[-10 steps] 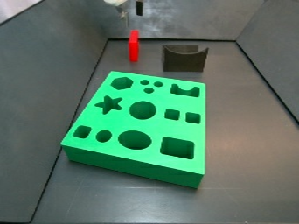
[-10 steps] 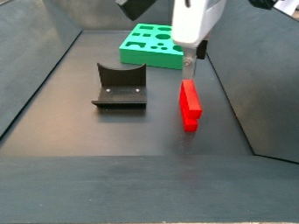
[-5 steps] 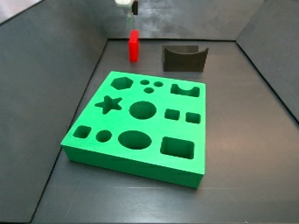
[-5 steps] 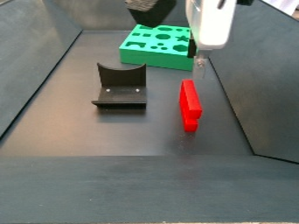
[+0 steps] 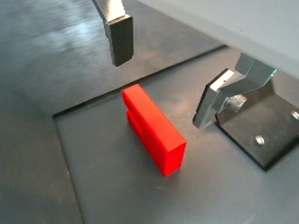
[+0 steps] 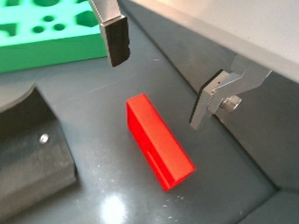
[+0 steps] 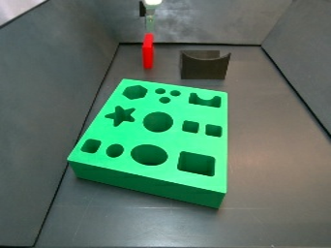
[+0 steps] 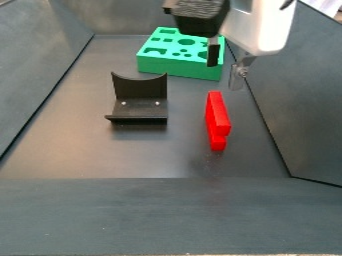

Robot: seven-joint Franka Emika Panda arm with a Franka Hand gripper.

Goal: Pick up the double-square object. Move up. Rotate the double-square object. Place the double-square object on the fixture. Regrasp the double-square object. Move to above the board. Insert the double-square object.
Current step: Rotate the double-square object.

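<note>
You see the double-square object (image 6: 159, 154), a bright red stepped block, standing on edge on the dark floor beside the fixture (image 8: 136, 98). The gripper (image 5: 163, 74) hangs above it, fingers spread wide and empty. The board (image 7: 158, 138) holds nothing in its cut-outs.

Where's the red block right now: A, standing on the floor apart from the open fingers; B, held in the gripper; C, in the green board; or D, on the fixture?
A: the red block stands on the floor, with the open gripper above it and both fingers clear of it, away from the fixture and board.
</note>
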